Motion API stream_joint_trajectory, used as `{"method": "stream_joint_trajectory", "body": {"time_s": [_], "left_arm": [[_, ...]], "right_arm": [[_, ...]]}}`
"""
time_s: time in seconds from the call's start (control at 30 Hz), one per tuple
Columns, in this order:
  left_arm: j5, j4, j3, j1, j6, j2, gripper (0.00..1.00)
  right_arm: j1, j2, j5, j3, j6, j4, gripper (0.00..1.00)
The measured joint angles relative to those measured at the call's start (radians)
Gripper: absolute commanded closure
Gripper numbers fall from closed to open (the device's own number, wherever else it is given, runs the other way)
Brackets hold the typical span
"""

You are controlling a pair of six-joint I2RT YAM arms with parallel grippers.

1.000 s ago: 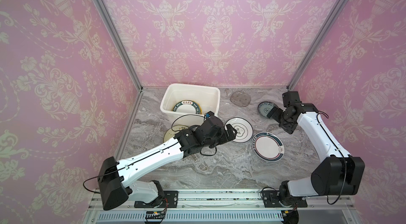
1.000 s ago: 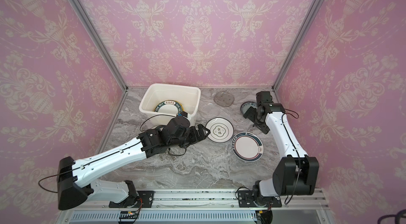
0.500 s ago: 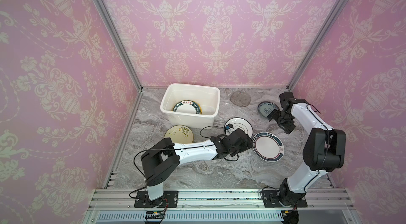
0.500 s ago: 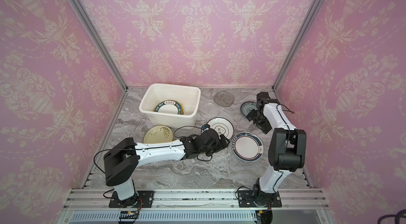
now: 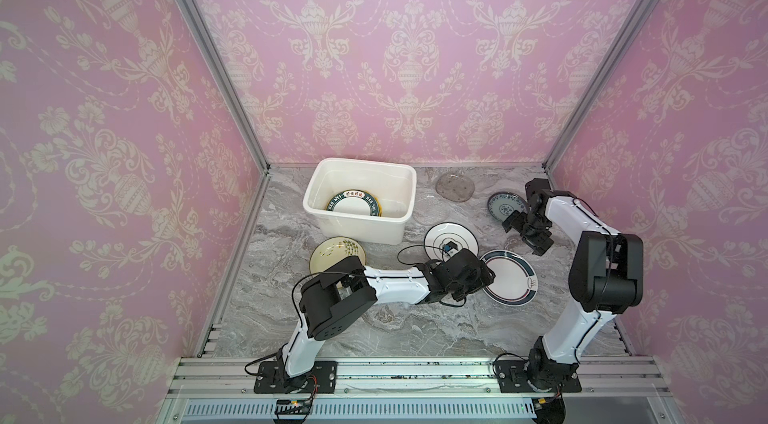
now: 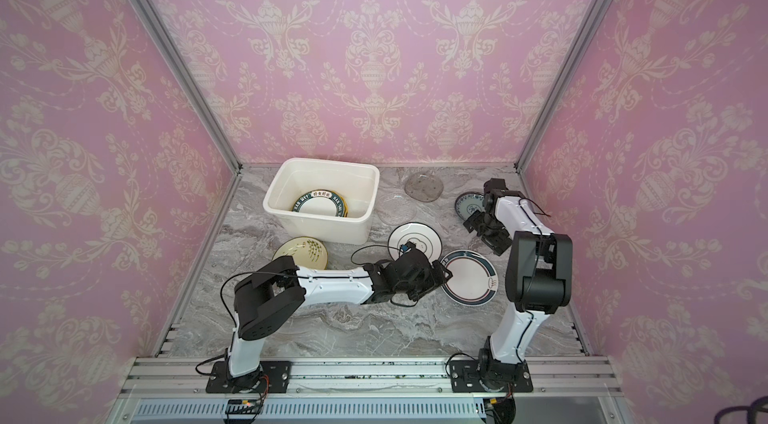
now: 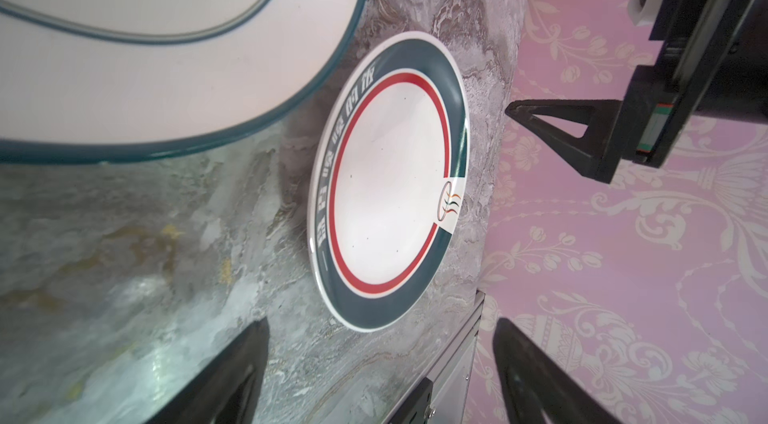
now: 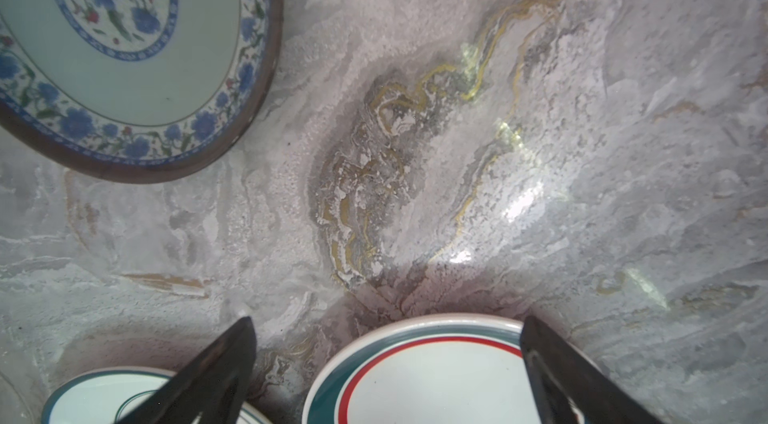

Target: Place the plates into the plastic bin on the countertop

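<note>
A white plate with a dark lettered rim and red ring [image 5: 511, 280] [image 7: 390, 176] lies on the countertop [image 5: 374, 330]. My left gripper [image 5: 487, 276] [image 7: 382, 359] sits open at its left edge, the plate just ahead of the fingertips and nothing between them. My right gripper [image 5: 525, 235] [image 8: 386, 343] hangs open over bare marble between this plate and the blue-patterned plate [image 5: 505, 206] [image 8: 124, 48]. A white plate with thin teal rings [image 5: 451, 237] lies partly under my left wrist. The plastic bin [image 5: 361, 230] holds a dark lettered-rim plate [image 5: 353, 203].
A cream plate with sprigs [image 5: 336, 253] lies in front of the bin. A smoky glass plate [image 5: 455, 189] and a clear glass plate [image 6: 395, 206] lie at the back, right of the bin. Aluminium rails [image 5: 374, 372] edge the front; pink walls close in the sides.
My left arm has swung right from beside the bin and dropped low to the dark-rimmed plate's edge, its jaws narrowing a little. My right gripper has drawn forward from the blue plate.
</note>
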State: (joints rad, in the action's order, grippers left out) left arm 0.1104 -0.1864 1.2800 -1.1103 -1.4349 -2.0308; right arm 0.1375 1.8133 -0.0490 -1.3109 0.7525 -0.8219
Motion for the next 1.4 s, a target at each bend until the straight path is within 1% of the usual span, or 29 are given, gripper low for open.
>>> {"method": "stream_joint_trajectory", "body": {"time_s": [0.27,0.73,0.87,0.97,1.17,1.3,1.4], "left_arm": [[0.040,-0.008,0.046,0.000,-0.008,-0.060,0.29],[0.050,-0.008,0.070,-0.001,-0.019,-0.109,0.44],[0.054,-0.010,0.071,-0.003,-0.022,-0.113,0.54],[0.060,-0.009,0.071,-0.005,-0.023,-0.117,0.59],[0.065,-0.014,0.071,-0.007,-0.023,-0.124,0.65],[0.065,-0.021,0.071,-0.008,-0.022,-0.124,0.66],[0.065,-0.034,0.071,-0.011,-0.022,-0.124,0.69]], "right_arm": [[0.023,0.005,0.001,0.071,-0.012,0.032,0.00],[0.025,0.013,0.016,0.162,-0.045,0.077,0.00],[0.025,0.000,0.015,0.179,-0.049,0.093,0.01],[0.025,-0.011,0.016,0.192,-0.052,0.104,0.01],[0.025,-0.051,0.020,0.238,-0.053,0.138,0.01],[0.026,-0.076,0.029,0.269,-0.053,0.150,0.04],[0.026,-0.100,0.038,0.296,-0.053,0.157,0.05]]}}
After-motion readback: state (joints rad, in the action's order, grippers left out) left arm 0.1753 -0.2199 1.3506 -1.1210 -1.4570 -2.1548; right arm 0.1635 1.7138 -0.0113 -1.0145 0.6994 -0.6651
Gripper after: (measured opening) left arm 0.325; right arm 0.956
